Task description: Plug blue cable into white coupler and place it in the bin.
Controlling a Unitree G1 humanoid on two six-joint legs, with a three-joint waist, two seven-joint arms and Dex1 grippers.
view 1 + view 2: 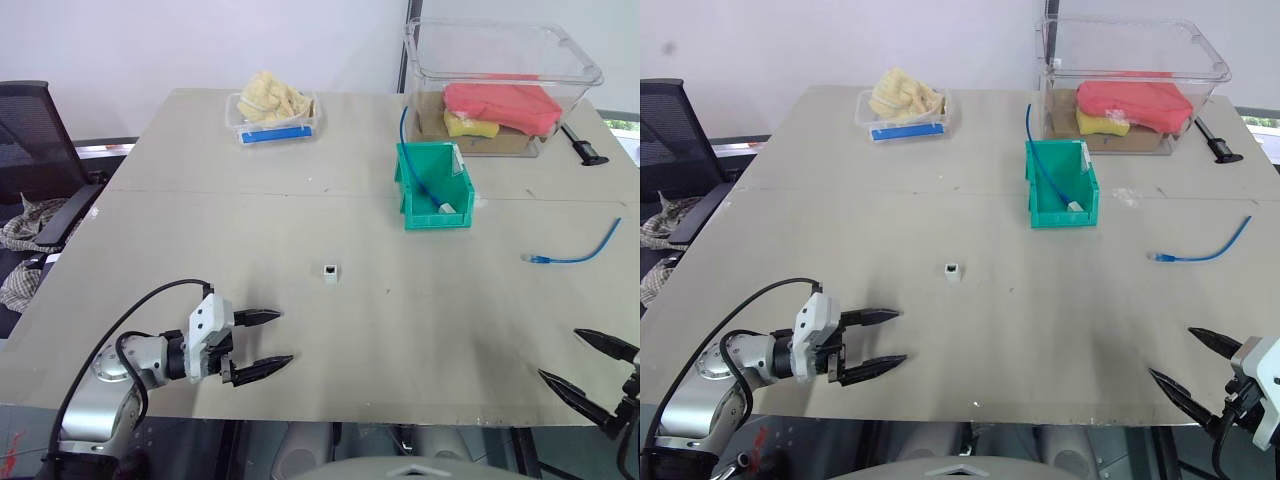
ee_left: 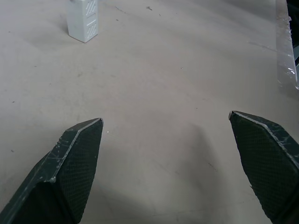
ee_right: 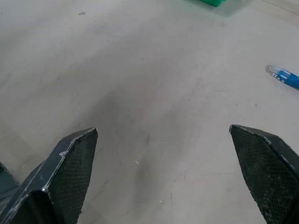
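The left end effector hovered low over the near left part of the surface, its two black fingers spread wide and holding nothing; the right end effector sat at the near right edge, likewise spread wide and empty. No brand, label or writing could be read on anything. Ahead of the left end effector, near the middle of the surface, stood the white coupler, a tiny white block with its dark square socket facing up; the left wrist view showed ribbed faces on it. Well to the right lay the blue cable, thin and bright blue, in a gentle curve running from the far right toward the centre, its small plug at the end nearer the coupler. Farther back stood the bin, green with its low front facing the robot, holding another blue cable and a white piece. Behind it was a clear tub with red and yellow items, and to the far left a shallow clear tray with a blue strip.
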